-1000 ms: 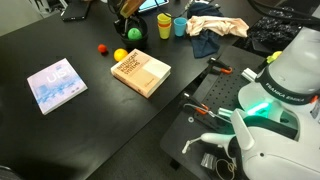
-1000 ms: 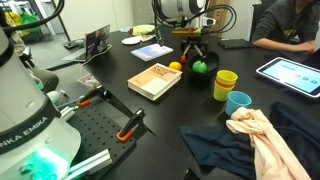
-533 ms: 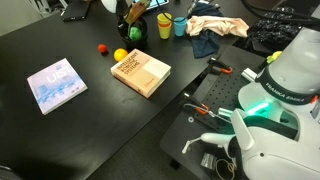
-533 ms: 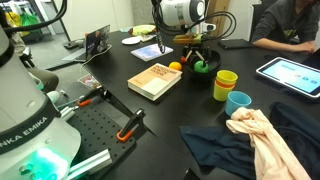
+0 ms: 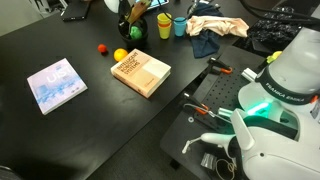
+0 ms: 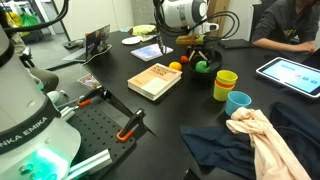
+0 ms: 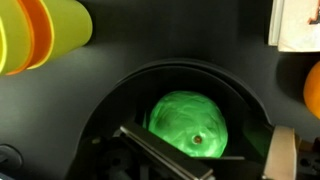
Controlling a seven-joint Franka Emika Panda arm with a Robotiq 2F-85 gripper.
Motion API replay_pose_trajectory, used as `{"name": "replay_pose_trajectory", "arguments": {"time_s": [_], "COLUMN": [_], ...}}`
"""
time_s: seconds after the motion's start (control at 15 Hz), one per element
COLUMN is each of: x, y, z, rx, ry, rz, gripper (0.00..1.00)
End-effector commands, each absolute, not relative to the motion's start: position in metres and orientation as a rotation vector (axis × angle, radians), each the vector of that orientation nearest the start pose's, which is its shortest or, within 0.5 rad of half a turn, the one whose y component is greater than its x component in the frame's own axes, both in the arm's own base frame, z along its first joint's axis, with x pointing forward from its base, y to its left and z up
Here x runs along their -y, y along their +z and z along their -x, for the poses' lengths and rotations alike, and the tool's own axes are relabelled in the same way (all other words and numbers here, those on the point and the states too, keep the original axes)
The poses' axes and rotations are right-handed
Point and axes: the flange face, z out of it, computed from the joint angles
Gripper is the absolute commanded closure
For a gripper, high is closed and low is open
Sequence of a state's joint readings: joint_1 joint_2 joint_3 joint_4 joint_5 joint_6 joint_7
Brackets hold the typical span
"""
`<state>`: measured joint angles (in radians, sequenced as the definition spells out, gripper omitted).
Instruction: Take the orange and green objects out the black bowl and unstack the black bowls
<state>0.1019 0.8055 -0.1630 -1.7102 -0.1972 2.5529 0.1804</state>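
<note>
The green object lies in the black bowl, which fills the wrist view. In both exterior views the green object shows at the far end of the dark table. The black bowls read as one dark shape, so I cannot tell a stack. The orange object rests on the table outside the bowl, beside the tan book; it also shows at the wrist view's right edge. My gripper hangs open just above the green object, holding nothing.
A yellow cup and a blue cup stand close to the bowl. A small red ball lies left of the orange object. A pale blue book and crumpled cloths lie further off.
The gripper has shifted a little to stand over the bowl. Its jaws stayed open, and the balls and the bowl have not moved.
</note>
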Motion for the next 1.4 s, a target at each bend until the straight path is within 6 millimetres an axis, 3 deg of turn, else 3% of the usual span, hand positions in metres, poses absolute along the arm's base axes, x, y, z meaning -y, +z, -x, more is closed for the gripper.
{"name": "replay_pose_trajectory", "arguments": {"time_s": [0.0, 0.6, 0.67, 0.73, 0.93, 1.2, 1.33], "x": [0.032, 0.032, 0.031, 0.031, 0.030, 0.022, 0.009], "y": [0.140, 0.123, 0.122, 0.121, 0.122, 0.140, 0.163], "z": [-0.677, -0.686, -0.687, -0.688, -0.687, -0.685, -0.689], "rx": [-0.046, -0.019, -0.010, -0.009, -0.018, -0.040, 0.030], "ry": [-0.164, -0.231, -0.241, -0.246, -0.236, -0.133, -0.118], "rz": [3.397, 3.384, 3.384, 3.381, 3.381, 3.374, 3.395], "gripper": [0.00, 0.00, 0.25, 0.26, 0.47, 0.47, 0.47]}}
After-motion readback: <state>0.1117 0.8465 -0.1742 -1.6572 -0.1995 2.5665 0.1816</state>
